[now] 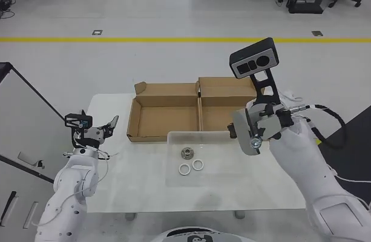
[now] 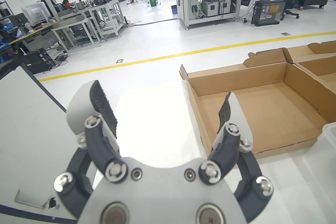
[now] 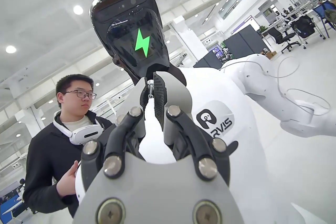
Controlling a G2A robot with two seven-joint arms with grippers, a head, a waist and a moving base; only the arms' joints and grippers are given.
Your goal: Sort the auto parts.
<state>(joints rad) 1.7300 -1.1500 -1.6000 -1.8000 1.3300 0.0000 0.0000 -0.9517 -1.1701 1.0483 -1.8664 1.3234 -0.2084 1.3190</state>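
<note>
My right gripper is raised above the right end of the clear tray and turned up toward the robot's head. It is shut on a small threaded metal part, pinched between its ribbed pads. In the tray lie a grey metal hub and two white rings. My left gripper hovers open over the table's left edge, near the left cardboard box, with nothing between its fingers.
Two open cardboard boxes stand side by side at the back of the white table, just behind the tray. A slanted white board stands left of the table.
</note>
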